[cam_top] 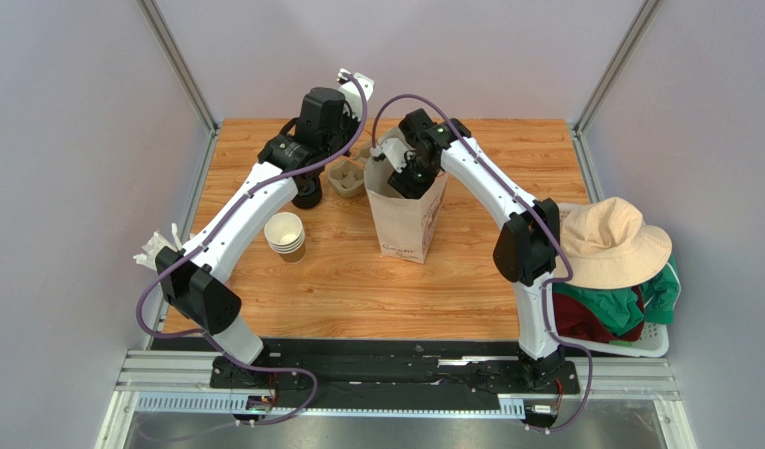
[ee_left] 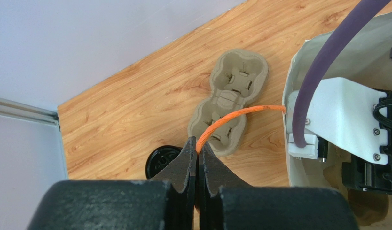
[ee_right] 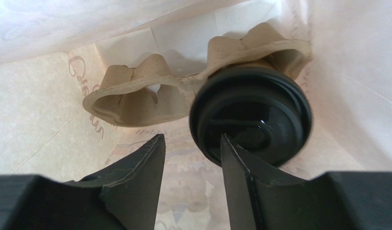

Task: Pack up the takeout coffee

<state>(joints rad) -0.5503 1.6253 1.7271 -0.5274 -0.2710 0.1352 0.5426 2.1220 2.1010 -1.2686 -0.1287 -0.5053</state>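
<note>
The takeout coffee (ee_right: pixel 260 103) shows its black sip lid; it sits in the right well of a pulp carrier (ee_right: pixel 135 96) inside the paper bag (cam_top: pixel 407 215). My right gripper (ee_right: pixel 191 138) is open inside the bag. Its right finger (ee_right: pixel 241 167) is just in front of the lid's near edge, and nothing is between the jaws. My left gripper (ee_left: pixel 198 146) is shut on the bag's orange twine handle (ee_left: pixel 236 115) and holds it out to the bag's left. From the top view the cup is hidden in the bag.
A second, empty pulp carrier (ee_left: pixel 231 100) lies on the table left of the bag, with a stack of black lids (ee_left: pixel 160 160) beside it. A stack of lidless cups (cam_top: pixel 285 234) stands nearer. A white basket (cam_top: pixel 639 341) with clothes and a tan hat (cam_top: pixel 607 238) is at the right.
</note>
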